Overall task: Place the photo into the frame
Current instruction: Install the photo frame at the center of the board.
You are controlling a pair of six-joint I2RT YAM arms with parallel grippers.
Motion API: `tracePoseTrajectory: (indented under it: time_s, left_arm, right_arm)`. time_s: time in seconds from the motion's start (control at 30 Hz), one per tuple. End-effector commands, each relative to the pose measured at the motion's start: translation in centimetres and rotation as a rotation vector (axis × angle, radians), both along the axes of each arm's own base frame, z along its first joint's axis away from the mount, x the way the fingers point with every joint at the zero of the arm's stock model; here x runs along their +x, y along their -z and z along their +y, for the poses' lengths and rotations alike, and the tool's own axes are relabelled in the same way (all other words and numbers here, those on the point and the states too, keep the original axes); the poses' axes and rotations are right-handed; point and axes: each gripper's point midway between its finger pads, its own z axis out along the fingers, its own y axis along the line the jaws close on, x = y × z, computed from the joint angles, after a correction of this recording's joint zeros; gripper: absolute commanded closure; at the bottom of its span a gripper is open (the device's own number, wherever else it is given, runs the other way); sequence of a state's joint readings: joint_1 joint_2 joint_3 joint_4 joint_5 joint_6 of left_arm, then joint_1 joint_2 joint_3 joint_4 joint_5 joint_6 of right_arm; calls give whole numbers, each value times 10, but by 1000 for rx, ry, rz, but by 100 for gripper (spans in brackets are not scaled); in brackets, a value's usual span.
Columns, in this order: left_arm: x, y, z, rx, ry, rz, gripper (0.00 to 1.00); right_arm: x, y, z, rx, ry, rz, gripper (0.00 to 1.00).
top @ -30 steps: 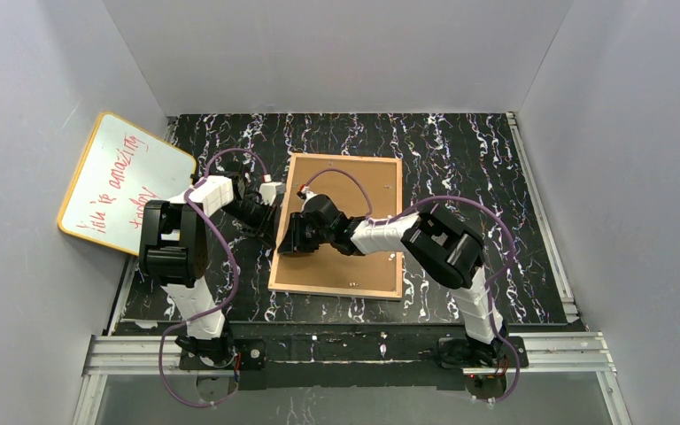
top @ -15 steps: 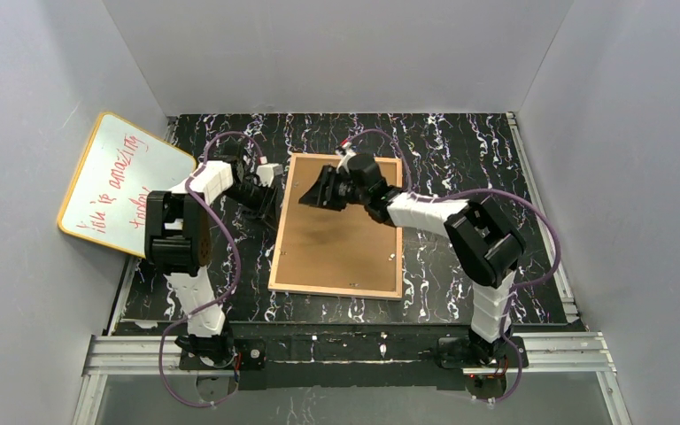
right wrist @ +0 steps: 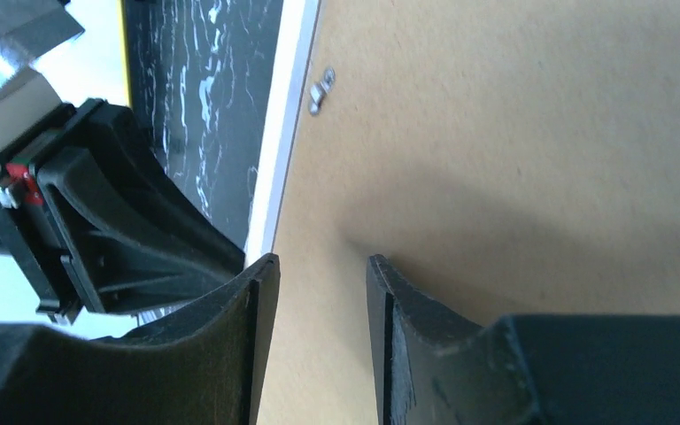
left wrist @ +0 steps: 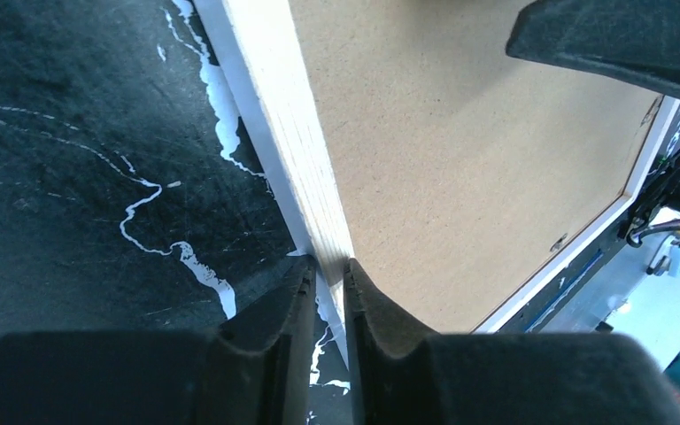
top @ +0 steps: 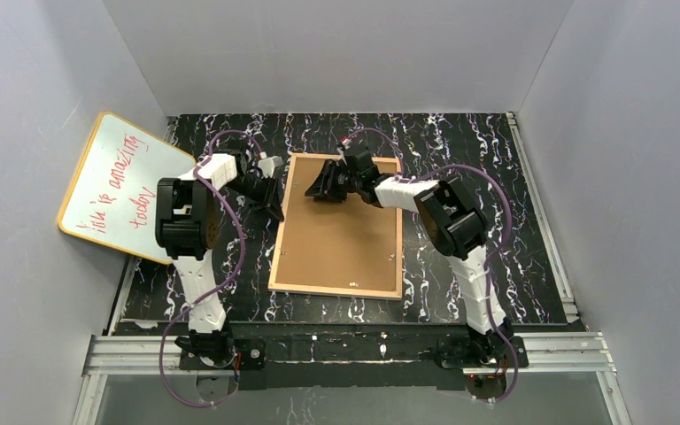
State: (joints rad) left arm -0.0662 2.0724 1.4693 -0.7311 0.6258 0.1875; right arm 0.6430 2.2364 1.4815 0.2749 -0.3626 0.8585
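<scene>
Where frame (left wrist: 288,124) ends (left rim), left claw (left wrist: 328,270) pinches.

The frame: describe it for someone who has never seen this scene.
In the middle of the black marbled table, one rectangle lies flat. That is the frame, reverse up: light wood rim around a brown backing board, unlike the orange-rimmed whiteboard at left.

Top external camera: fixed, high behind the robot, looked down on the whole table (top: 460,150). Left wrist: close, along frame (left wrist: 292,133) edge. Right wrist: close over backing board (right wrist: 540,133). All shared that board.
</scene>
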Motion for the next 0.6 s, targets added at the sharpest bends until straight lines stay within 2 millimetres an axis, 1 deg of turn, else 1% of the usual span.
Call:
tracePoseTrajectory:
  time_s: [0.0,0.2,0.3,0.43,0.57]
  left_arm:
    - [0,15,6,37,4,1,89]
    - [-6,21,9,52,13,-1,96]
    - [-8,24,12,66,20,0,98]
    - [-11,27,14,77,28,-2,98]
    - [-13,29,14,76,30,5,99]
  right_arm:
    - [17,-18,21,49,-29,-36,52]
    - [33,-8,35,61,-8,-13,53]
    - [36,-2,42,58,-9,-5,55]
    - [38,7,47,50,-4,10,55]
    - [41,10,51,57,0,20,57]
